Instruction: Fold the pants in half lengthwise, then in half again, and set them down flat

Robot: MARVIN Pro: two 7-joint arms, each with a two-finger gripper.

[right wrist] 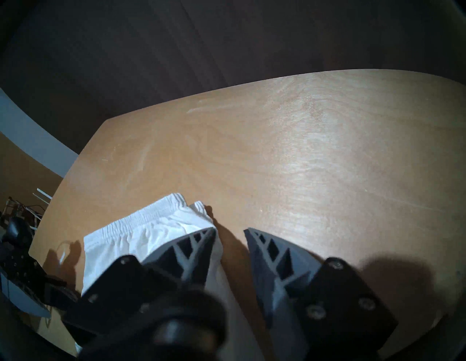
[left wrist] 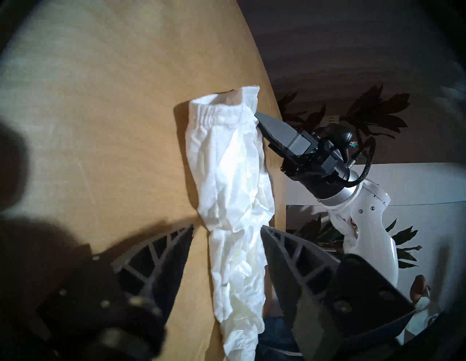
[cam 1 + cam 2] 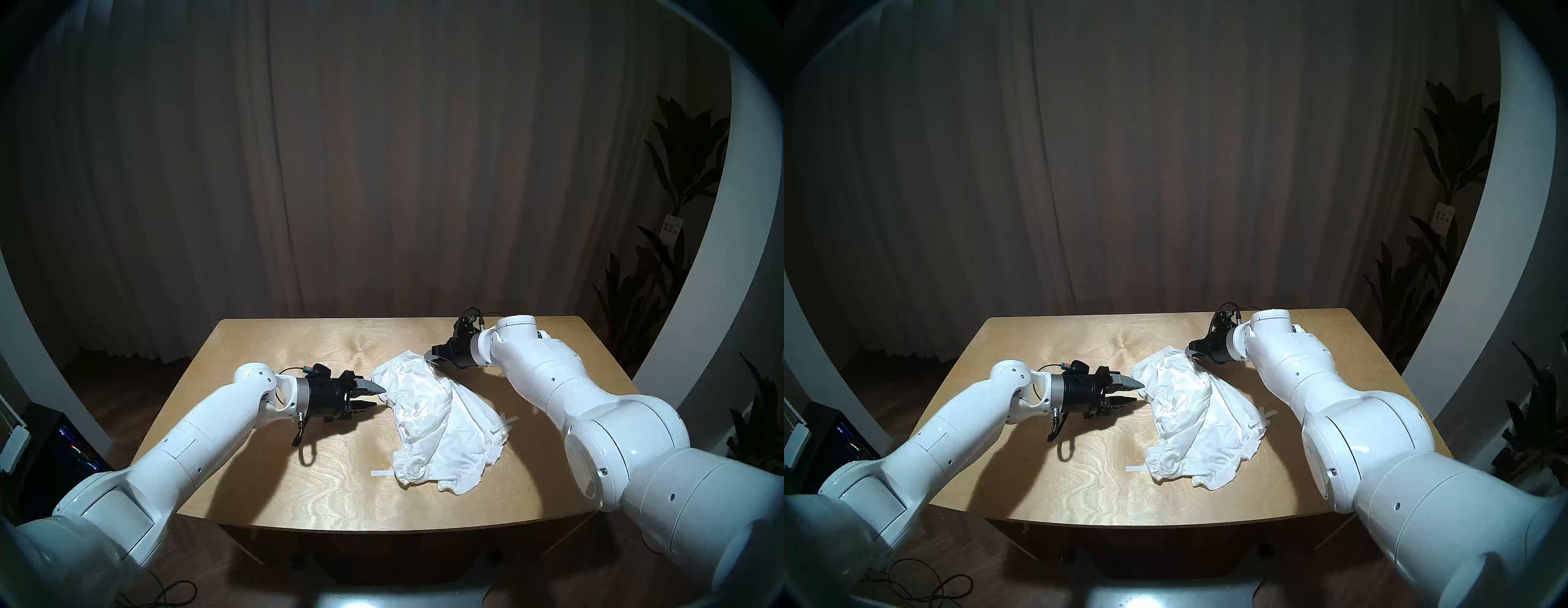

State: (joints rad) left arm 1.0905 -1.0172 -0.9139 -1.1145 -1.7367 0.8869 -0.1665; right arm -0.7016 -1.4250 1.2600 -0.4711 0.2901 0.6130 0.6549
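Brown pleated curtains (image 3: 382, 148) are seen across the back of the room, with a dark leafy plant (image 3: 679, 191) at the right edge of the head view. Below them a light plywood worktop (image 3: 322, 479) fills the lower middle of the frame.

A pair of thin white bloomer-style shorts with a gathered elastic waistband and ruffled hems (image 3: 437, 416) is spread in a crumpled heap right of the worktop's centre, the waistband toward the far side and the ruffled hems toward the lower right. A small white tape strip (image 3: 381, 473) is seen on the wood just left of the heap's near edge, and another (image 3: 511, 420) at its right edge.

The white left arm (image 3: 203, 429) is stretched from the lower left of the frame toward the centre, nearly level over the worktop. Its black left gripper (image 3: 379, 397) is pointed rightward at the left edge of the shorts. Its grey fingers (image 2: 282, 254) are parted, with cloth lying between them in the left wrist view; whether the cloth is touched cannot be told, and nothing is pinched.

The white right arm (image 3: 564, 395) is brought in from the lower right, bent back toward the centre. The black right gripper (image 3: 433, 358) is angled downward at the far right corner of the waistband. In the right wrist view its grey fingers (image 1: 194, 249) are held apart with bare wood between them; one finger overlaps the waistband edge, and no fabric is gripped.
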